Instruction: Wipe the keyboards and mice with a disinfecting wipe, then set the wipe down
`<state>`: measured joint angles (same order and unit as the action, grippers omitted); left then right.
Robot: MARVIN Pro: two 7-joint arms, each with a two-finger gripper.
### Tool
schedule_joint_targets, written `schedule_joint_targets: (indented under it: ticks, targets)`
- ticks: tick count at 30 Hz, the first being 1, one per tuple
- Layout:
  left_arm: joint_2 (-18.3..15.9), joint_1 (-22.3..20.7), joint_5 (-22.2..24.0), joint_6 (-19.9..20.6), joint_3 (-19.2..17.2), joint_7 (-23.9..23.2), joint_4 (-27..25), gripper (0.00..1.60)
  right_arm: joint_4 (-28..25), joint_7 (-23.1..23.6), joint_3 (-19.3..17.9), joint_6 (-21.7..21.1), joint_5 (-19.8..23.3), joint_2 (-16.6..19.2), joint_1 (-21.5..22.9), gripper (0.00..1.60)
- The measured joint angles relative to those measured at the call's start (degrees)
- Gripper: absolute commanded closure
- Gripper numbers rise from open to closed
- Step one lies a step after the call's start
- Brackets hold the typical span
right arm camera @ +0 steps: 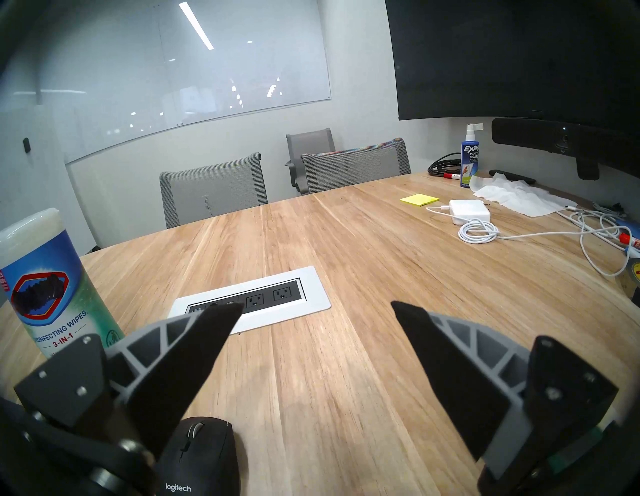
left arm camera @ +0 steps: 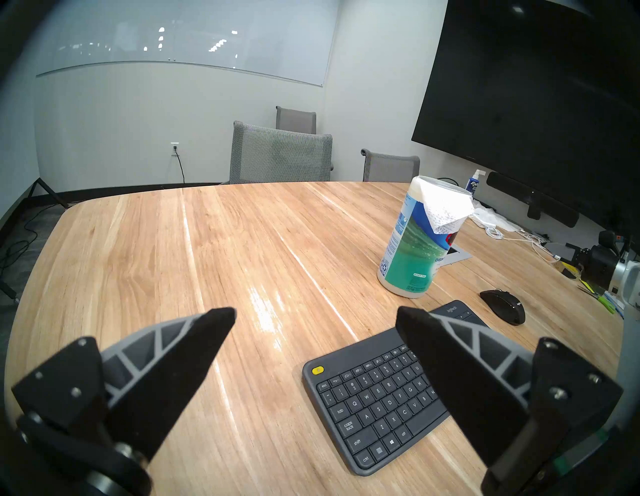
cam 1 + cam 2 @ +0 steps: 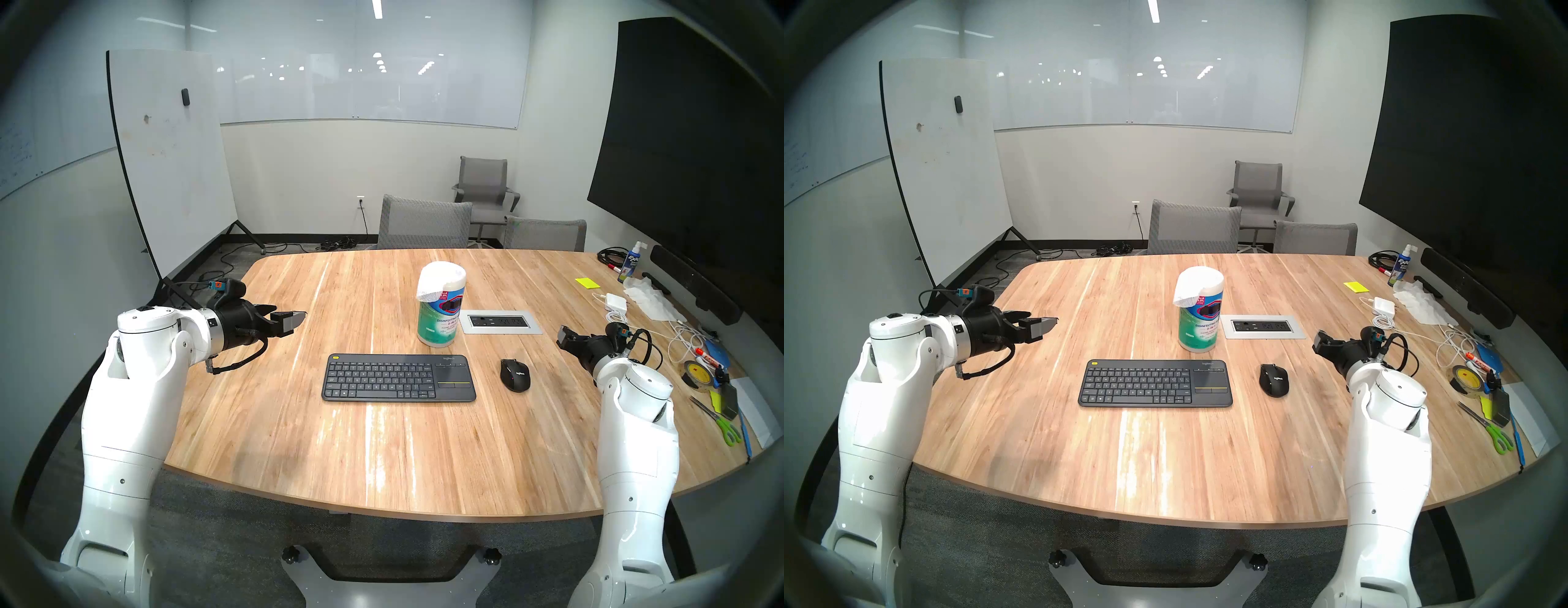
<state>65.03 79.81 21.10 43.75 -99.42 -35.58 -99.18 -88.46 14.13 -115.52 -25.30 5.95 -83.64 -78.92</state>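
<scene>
Wooden table (image 3: 297,424), dark grey keyboard (image 3: 399,378), white dotted wipe (image 3: 432,286) draped over canister (image 3: 439,322), both pincers spread

Grey keyboard (image 3: 399,378) flat beside black mouse (image 3: 514,374); wipe (image 3: 433,285) draped atop canister (image 3: 439,327).

Surface: wooden table (image 3: 263,424).
Middle: keyboard (image 3: 399,378), mouse (image 3: 514,374) to its right, canister (image 3: 439,314) behind.
Inset: outlet panel (image 3: 500,322).
Right edge: charger (image 3: 616,302), tissues (image 3: 649,299), scissors (image 3: 721,422), perhaps tape (image 3: 698,373).

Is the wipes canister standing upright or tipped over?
Upright: the canister stands on its base on the table, with a wipe draped over its top.
</scene>
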Motion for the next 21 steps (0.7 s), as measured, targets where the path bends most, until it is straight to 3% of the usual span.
schedule_joint_targets:
  ticks: [21]
  targets:
    - [0.0,0.0,0.0,0.0,0.0,0.0,0.0,0.0,0.0,0.0,0.0,0.0,0.0,0.0,-0.1,0.0]
